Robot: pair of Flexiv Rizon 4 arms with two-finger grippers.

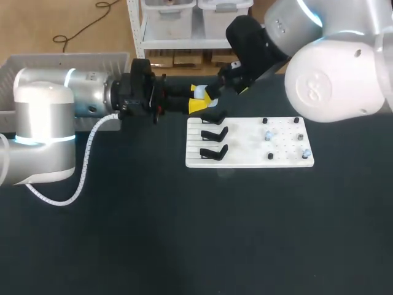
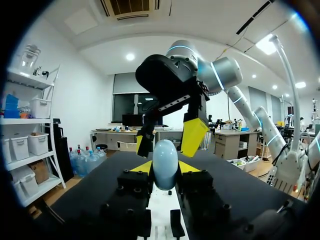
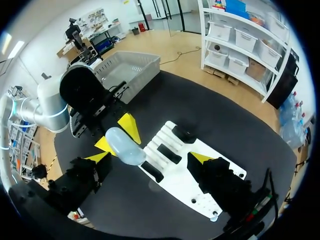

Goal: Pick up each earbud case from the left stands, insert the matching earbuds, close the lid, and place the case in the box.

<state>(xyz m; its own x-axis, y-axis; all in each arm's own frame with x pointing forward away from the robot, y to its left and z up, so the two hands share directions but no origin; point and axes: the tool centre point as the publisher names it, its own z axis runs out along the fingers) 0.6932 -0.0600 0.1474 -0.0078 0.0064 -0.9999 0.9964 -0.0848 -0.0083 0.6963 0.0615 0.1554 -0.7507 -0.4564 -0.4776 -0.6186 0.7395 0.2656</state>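
My left gripper (image 1: 198,99) is shut on a pale blue earbud case (image 1: 199,91), held above the table just behind the far left corner of the white board (image 1: 249,161). In the left wrist view the egg-shaped case (image 2: 165,163) sits upright between the yellow fingertips (image 2: 142,167), lid down. My right gripper (image 2: 167,141) hangs open directly over the case without touching it. In the right wrist view the case (image 3: 123,146) lies ahead of that gripper (image 3: 150,159), between its wide-spread fingers. Three black stands (image 1: 214,133) line the board's left side.
Small earbuds (image 1: 268,136) and black pegs dot the right half of the board. A grey box (image 1: 67,61) stands at the far left behind my left arm, also seen past the left gripper as the grey box (image 3: 125,70). Dark tabletop stretches in front of the board.
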